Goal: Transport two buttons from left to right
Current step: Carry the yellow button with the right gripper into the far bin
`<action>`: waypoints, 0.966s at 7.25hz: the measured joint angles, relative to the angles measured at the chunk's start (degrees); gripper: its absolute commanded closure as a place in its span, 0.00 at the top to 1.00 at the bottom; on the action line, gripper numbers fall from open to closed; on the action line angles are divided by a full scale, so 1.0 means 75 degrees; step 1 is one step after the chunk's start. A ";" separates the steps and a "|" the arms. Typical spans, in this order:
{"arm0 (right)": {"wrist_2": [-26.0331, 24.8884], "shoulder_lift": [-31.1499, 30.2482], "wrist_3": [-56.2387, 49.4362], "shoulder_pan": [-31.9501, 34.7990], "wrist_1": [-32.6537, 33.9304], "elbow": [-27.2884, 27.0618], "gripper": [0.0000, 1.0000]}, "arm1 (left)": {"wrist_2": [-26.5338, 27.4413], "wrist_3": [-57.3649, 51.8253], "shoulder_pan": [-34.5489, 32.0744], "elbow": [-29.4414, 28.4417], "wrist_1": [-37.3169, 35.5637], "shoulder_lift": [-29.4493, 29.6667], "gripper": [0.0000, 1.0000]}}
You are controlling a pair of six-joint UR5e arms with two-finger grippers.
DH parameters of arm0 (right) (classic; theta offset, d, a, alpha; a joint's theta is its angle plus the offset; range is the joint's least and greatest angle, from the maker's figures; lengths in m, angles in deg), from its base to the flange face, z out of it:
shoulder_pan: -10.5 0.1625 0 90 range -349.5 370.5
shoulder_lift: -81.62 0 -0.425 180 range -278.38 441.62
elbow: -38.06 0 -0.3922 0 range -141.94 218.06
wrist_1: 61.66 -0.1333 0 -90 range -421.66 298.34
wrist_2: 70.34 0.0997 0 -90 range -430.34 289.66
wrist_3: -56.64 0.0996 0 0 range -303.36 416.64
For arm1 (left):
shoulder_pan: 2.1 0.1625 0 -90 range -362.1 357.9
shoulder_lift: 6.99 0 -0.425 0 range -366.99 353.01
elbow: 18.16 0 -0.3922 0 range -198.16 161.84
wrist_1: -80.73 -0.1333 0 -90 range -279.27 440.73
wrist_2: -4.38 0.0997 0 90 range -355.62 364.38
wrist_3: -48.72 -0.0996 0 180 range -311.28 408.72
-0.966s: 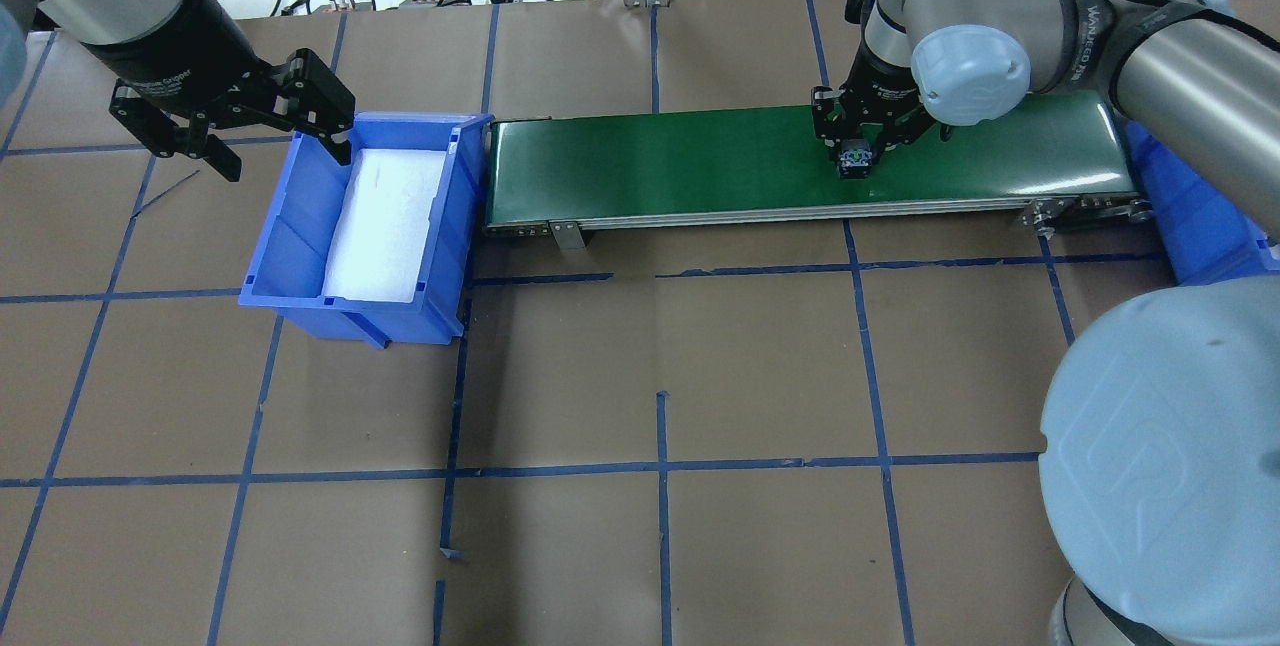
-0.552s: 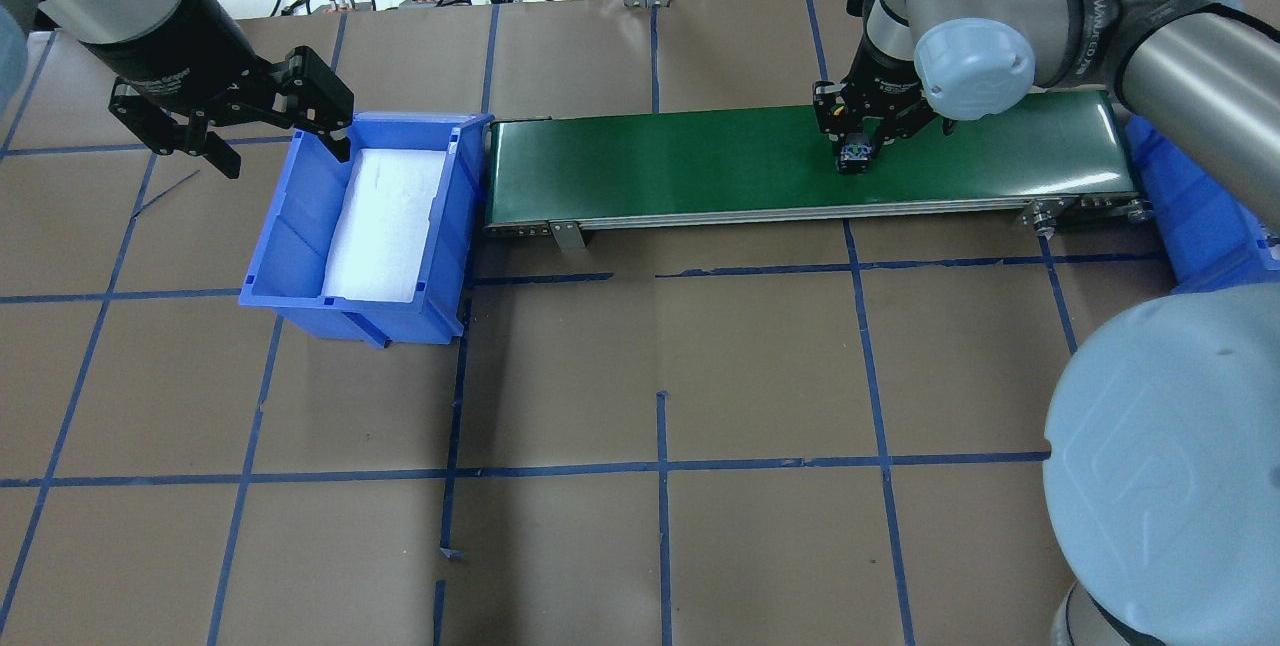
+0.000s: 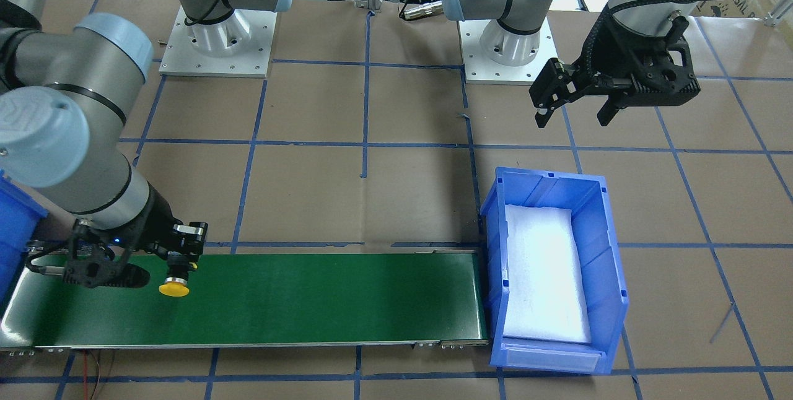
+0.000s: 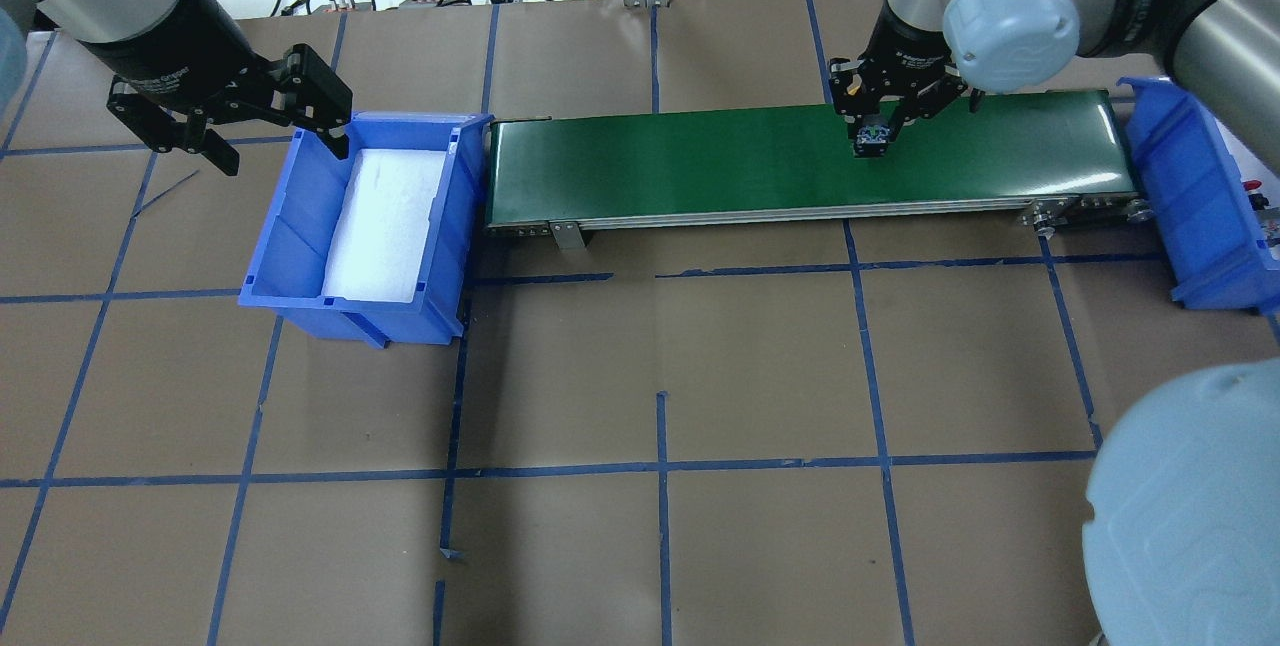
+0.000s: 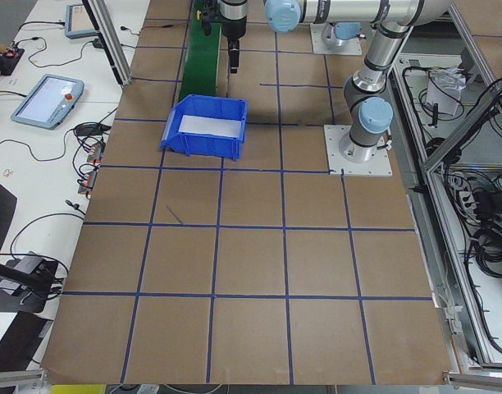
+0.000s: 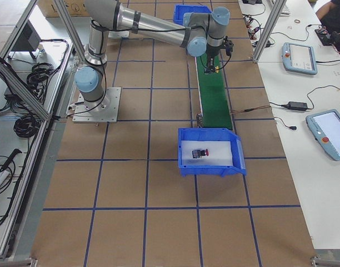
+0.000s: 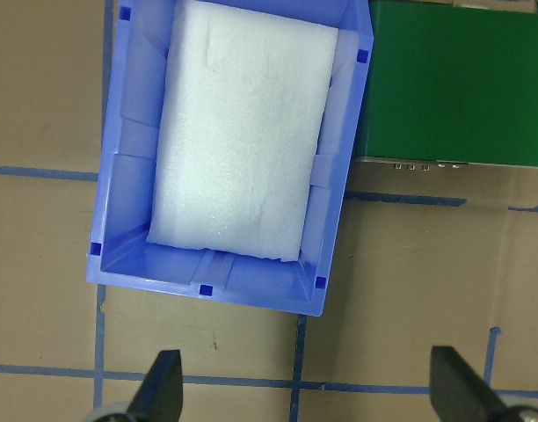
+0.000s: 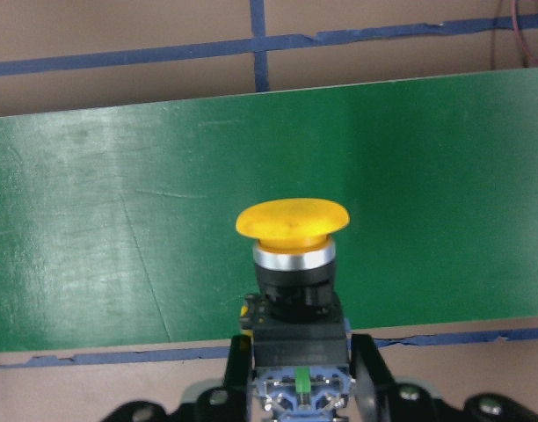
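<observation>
The yellow mushroom-capped push-button switch (image 8: 292, 230) is being clamped by its black body in the right gripper (image 4: 876, 129), over the green conveyor belt (image 4: 680, 166). The blue plastic bin (image 4: 1190, 186) is lying beyond the belt's right end, nearest this arm. The left gripper (image 3: 573, 116) is being held open.

Button (image 8: 294, 290) with glossy yellow plastic cap (image 8: 292, 221), shiny metal collar (image 8: 294, 257); smooth green belt (image 8: 119, 237); matt paper table (image 4: 760, 366)

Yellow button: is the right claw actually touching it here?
Touching. In the right wrist view the fingers of the right claw press against both sides of the yellow button, on its black body, no gap showing.
</observation>
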 measured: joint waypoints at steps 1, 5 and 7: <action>-0.0132 -0.0237 -0.1237 -0.0754 -0.0390 0.0130 0.09 | 0.0005 0.0000 -0.0003 0.0002 -0.0004 0.0000 1.00; -0.1049 0.0287 -0.5989 -0.3909 -0.0600 0.1082 0.10 | 0.0009 0.0000 -0.0001 0.0004 -0.0006 0.0000 1.00; -0.1080 0.1240 -0.6795 -0.4505 -0.0359 0.1695 0.10 | 0.0007 0.0000 -0.0001 0.0002 -0.0007 0.0001 1.00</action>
